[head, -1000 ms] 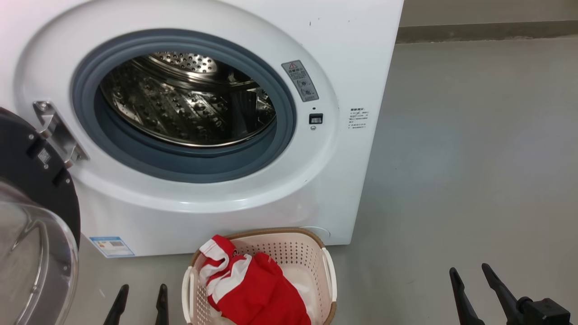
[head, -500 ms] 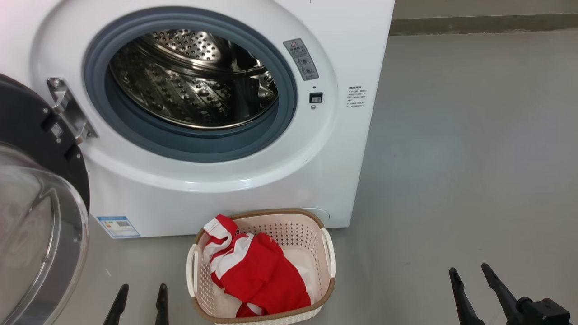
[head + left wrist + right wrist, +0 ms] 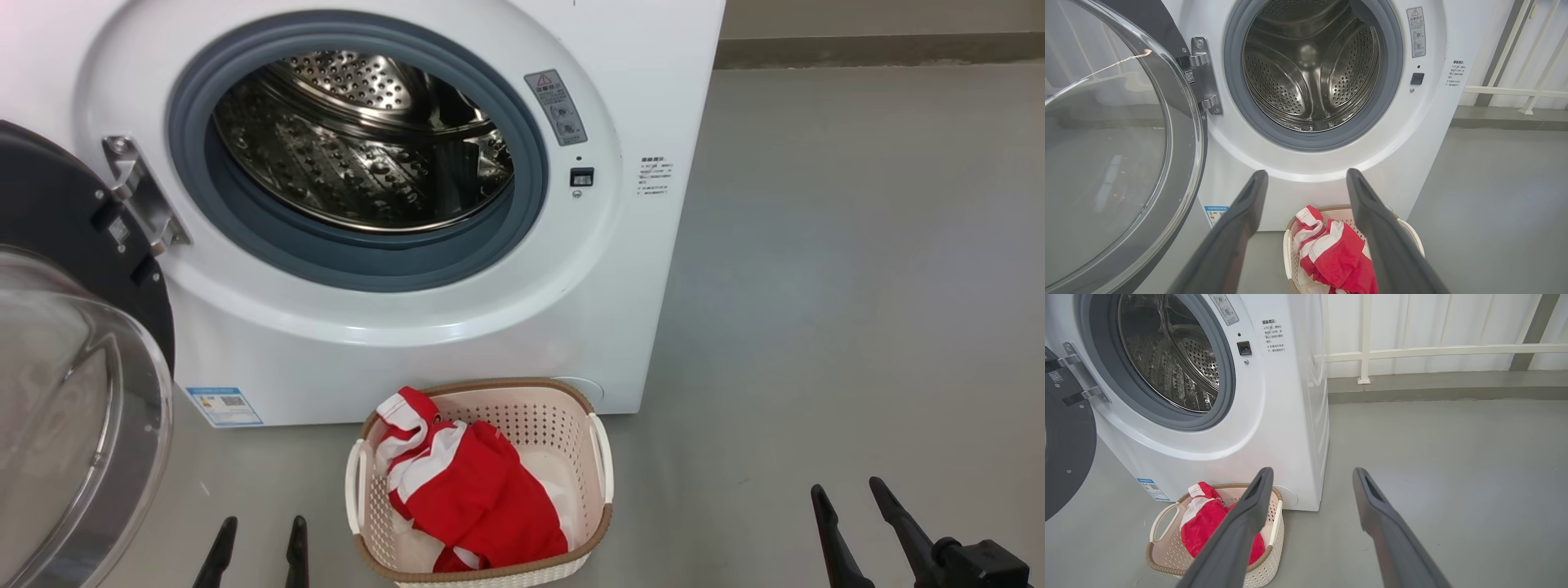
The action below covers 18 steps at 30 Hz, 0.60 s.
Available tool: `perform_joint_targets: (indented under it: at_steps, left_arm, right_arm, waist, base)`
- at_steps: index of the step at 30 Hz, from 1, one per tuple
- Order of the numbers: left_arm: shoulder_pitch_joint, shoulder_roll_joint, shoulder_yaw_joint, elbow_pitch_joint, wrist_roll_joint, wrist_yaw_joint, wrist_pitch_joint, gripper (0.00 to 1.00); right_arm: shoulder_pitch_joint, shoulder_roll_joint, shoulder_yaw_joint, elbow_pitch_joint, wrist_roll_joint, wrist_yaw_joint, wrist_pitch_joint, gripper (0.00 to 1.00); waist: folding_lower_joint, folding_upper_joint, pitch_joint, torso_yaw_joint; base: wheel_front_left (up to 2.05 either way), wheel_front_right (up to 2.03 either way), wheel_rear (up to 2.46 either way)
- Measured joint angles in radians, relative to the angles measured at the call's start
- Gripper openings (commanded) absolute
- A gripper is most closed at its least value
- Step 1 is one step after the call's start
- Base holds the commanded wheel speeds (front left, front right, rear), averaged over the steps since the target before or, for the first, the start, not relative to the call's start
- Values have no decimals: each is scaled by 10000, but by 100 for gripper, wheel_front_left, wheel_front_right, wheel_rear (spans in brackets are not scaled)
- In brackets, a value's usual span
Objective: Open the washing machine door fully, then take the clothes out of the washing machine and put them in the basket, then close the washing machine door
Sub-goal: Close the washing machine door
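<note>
The white washing machine (image 3: 457, 343) stands ahead with its steel drum (image 3: 359, 139) bare. Its door (image 3: 77, 359) hangs swung wide open at the left, black ring and clear glass bowl facing me. On the floor in front sits the cream basket (image 3: 600, 457) holding red and white clothes (image 3: 465, 490). My left gripper (image 3: 260, 527) is open, low at the basket's left, below the door. My right gripper (image 3: 849, 494) is open over bare floor, well right of the basket. The left wrist view shows the open door (image 3: 1122, 163), the drum (image 3: 1310, 69) and the clothes (image 3: 1335, 253) between my fingers.
Grey floor (image 3: 857, 286) stretches to the right of the machine, ending at a wall base (image 3: 882, 49). In the right wrist view a white railing (image 3: 1437, 351) runs along the wall behind. A blue label (image 3: 224, 406) sits low on the machine's front.
My whole body has moved, so the machine and basket sit higher and further right in the picture. Both grippers have moved along with it and stay open.
</note>
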Motion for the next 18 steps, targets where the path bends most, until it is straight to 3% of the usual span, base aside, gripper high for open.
perform_joint_targets:
  at_steps: [8,18]
  left_arm:
    - [0,2,-109,190,-205,151,0,100]
    - [48,6,-318,539,-685,537,0,100]
  right_arm:
    - [-3,-61,176,42,0,0,0,100]
    - [-67,-307,1045,268,2,0,0,100]
  waist:
    - [0,0,-26,379]
    - [0,0,-128,1510]
  base:
    - [0,0,0]
    - [0,0,0]
